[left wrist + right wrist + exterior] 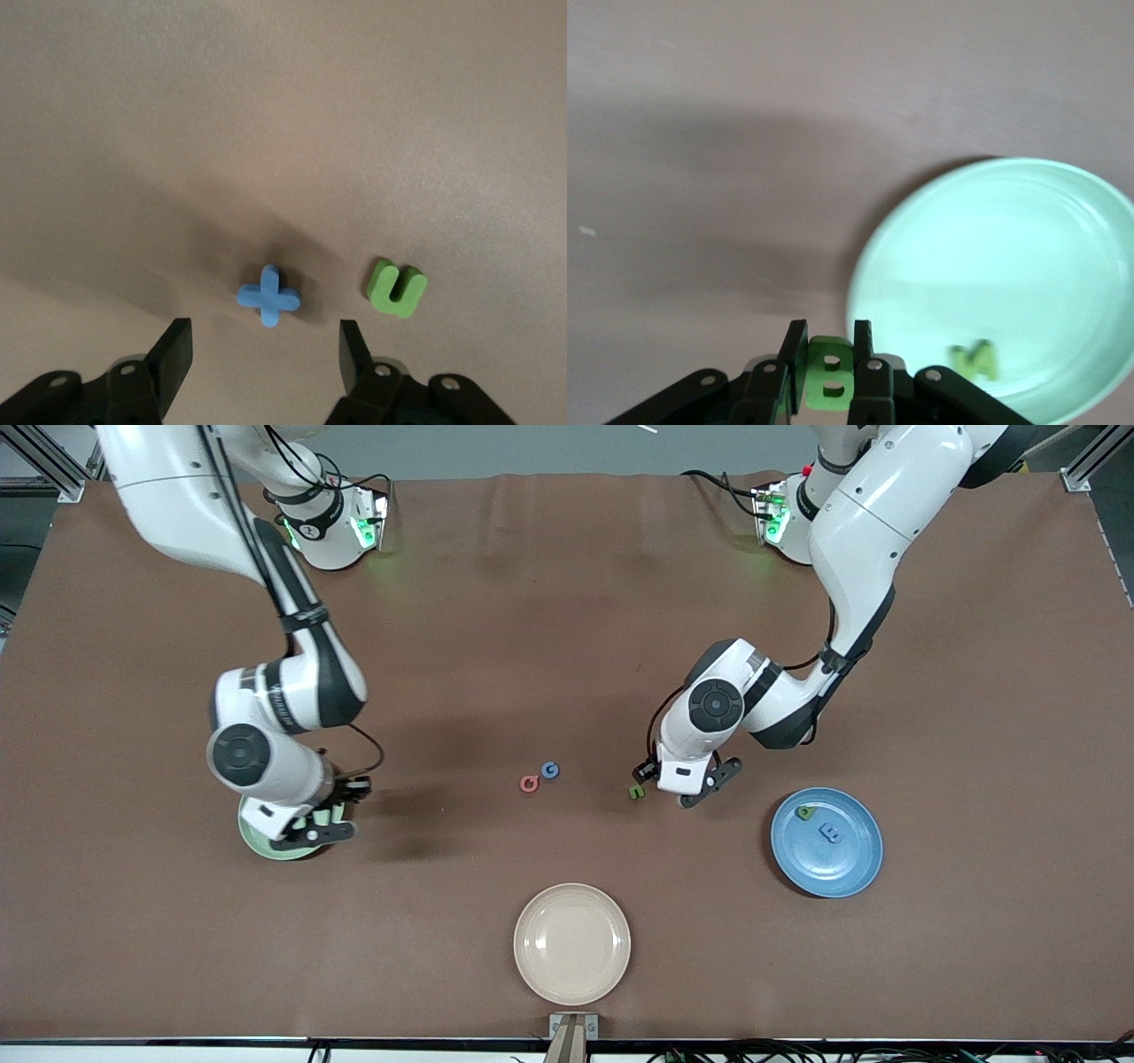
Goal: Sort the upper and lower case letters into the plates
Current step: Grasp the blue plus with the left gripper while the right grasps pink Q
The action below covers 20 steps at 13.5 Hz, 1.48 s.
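Observation:
My right gripper [321, 825] [828, 333] is shut on the green B [829, 379] and holds it over the edge of the pale green plate [255, 840] [1010, 248]. The green N [974, 359] lies in that plate. My left gripper [678, 786] [266, 335] is open, low over the table, with the blue x [268, 297] just ahead of its fingers and the green u [635, 791] [397, 289] beside the x. The x is hidden in the front view. The pink Q [529, 783] and blue G [550, 770] lie together mid-table. The blue plate [855, 868] holds the green p [805, 812] and blue m [830, 833].
A beige plate [571, 943] sits empty near the table's front edge, nearer the front camera than the Q and G. The brown tabletop [567, 629] is bare toward the arm bases.

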Tool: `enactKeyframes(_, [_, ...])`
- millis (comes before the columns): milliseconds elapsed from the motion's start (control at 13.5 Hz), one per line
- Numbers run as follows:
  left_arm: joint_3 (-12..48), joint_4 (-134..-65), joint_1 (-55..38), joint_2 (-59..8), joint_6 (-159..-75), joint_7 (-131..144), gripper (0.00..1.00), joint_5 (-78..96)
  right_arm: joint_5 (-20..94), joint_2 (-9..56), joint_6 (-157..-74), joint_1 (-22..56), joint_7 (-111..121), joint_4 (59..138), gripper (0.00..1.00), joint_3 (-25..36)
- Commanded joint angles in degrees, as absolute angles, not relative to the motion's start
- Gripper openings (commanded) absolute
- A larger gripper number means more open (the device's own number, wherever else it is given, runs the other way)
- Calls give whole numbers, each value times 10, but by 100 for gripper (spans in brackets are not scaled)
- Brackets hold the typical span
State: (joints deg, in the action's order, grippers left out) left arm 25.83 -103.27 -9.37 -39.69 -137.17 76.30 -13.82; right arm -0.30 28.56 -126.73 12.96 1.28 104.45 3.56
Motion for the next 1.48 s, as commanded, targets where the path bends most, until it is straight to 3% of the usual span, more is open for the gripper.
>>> enactKeyframes(0, [256,-1034,-96,-397,-1380,776,66,-172,4,252,-1318,86,68,1128,0,23])
enactKeyframes(297, [255,-1028,-100,-409,-1380,784,60,-185,4,260,-1364,76,71,1151,5,23])
enactKeyframes(371, [255,-1028,-102,-410,-1380,787,59,-187,4,261,-1362,74,71,1149,28,23])
enactKeyframes(445, [254,-1027,-104,-410,-1379,790,55,-188,4,260,-1361,75,72,1147,94,24])
enactKeyframes(519, [253,-1024,-104,-413,-1380,790,52,-190,4,259,-1359,76,70,1143,100,24])
enactKeyframes(668, [252,-1023,-104,-414,-1379,791,46,-191,6,258,-1345,86,55,1130,100,19])
enactKeyframes(1113, [251,-1006,-104,-424,-1379,793,46,-191,16,266,-1331,224,-268,1079,100,7])
enactKeyframes(1410, [250,-1006,-104,-429,-1380,794,46,-191,14,362,-1328,313,-478,955,100,8])
